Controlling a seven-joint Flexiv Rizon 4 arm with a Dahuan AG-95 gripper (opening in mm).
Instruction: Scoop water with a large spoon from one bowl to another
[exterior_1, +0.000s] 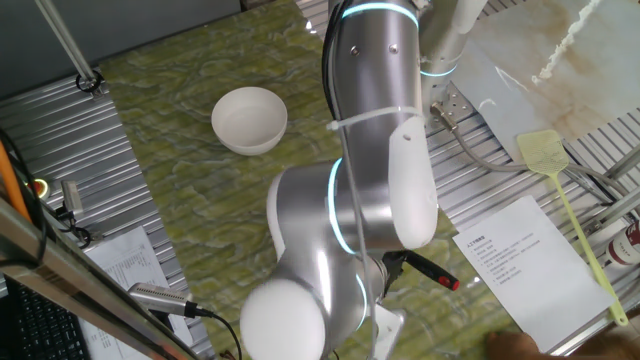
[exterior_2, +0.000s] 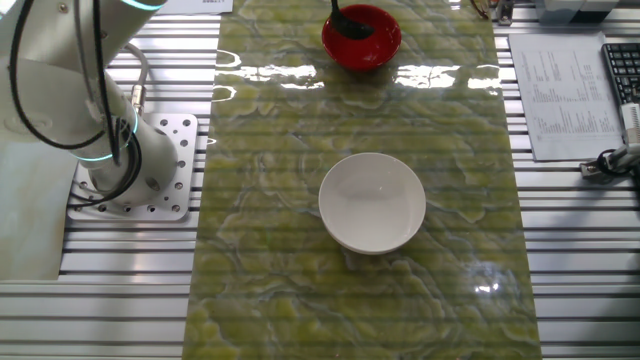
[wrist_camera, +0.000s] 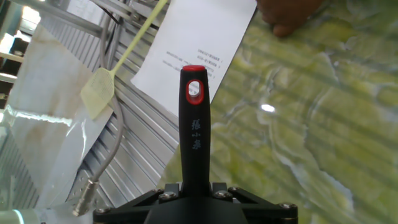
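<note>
One fixed view, arm: my silver arm fills the middle, hiding the pincer itself; below it the large spoon (exterior_1: 432, 272) shows only as a black handle with a red tip.
One fixed view, white bowl (exterior_1: 250, 119): stands on the green tabletop (exterior_1: 190, 190), well apart from the pincer, beyond the arm.
One fixed view, clutter: a printed sheet (exterior_1: 525, 265) and a yellow fly swatter (exterior_1: 560, 190) lie off to the handle's side.
The other fixed view, red bowl (exterior_2: 361, 36): the black scoop rests inside it, so the pincer is above that bowl, out of frame.
The other fixed view, white bowl: near mid-tabletop, well apart from the red one; I cannot tell how much water is in either.
Hand view, pincer (wrist_camera: 195, 194): clamped on the spoon handle, which runs straight out ahead to its red tip.
Step in hand, judged: scoop sits at the red bowl; I would tip slowly, keep the scoop over the rim's inside, then carry level across to the white bowl.
</note>
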